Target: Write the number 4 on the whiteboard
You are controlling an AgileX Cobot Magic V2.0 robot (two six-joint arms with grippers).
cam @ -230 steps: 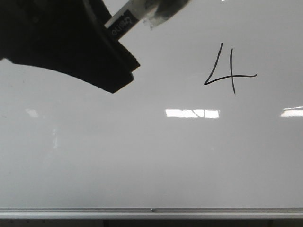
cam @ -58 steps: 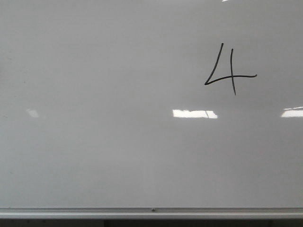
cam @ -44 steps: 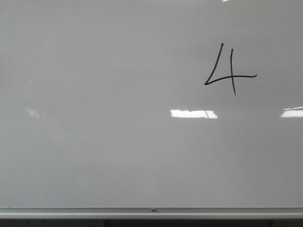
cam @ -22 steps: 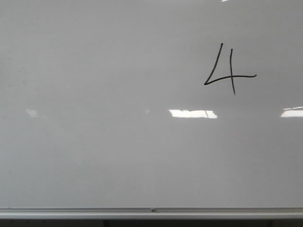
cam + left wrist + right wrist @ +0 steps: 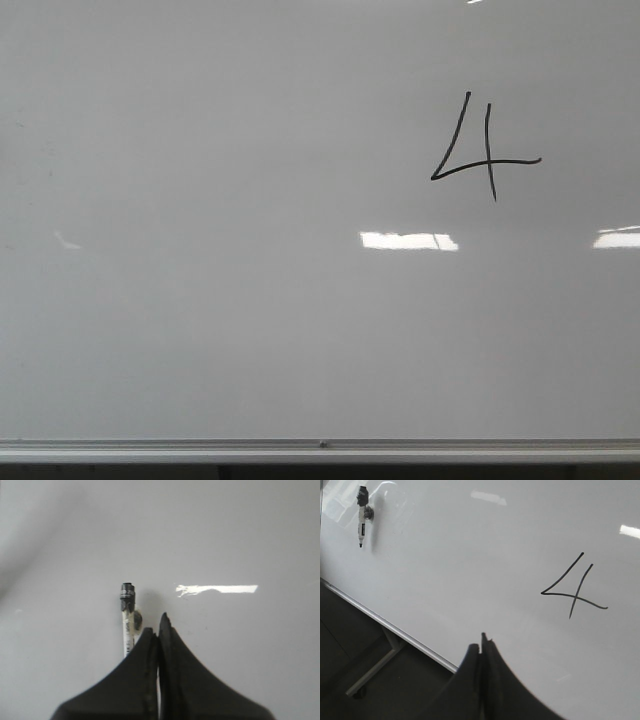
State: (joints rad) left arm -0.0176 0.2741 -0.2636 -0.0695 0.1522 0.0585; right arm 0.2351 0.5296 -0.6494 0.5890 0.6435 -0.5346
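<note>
Sitting in the upper right of the front view, the number 4 (image 5: 487, 150) is a thin black open-topped figure on the whiteboard (image 5: 250, 330): slanted stroke, slightly wavy crossbar, short vertical cutting through it. By the look of it, the writing is done and what remains is only pulling back.

The left gripper (image 5: 158, 625) has its black, wedge-shaped fingers pressed tip to tip, with no gap showing. A marker (image 5: 128, 617) stands just beside them, a slim pale barrel with a dark end, its long axis running straight up the frame; whether the fingers actually pinch it lower down, I cannot tell.

The right gripper (image 5: 483, 642) is likewise closed tight and holds nothing. In its wrist view the 4 lies up and to the right of the fingertips, well apart, so the right arm looks like the nearer one to the digit. The same marker appears in the upper left corner there.

The board is glossy and pale grey, throwing back bright rectangular light patches, with a silver metal rail (image 5: 320, 447) along its lower edge.
</note>
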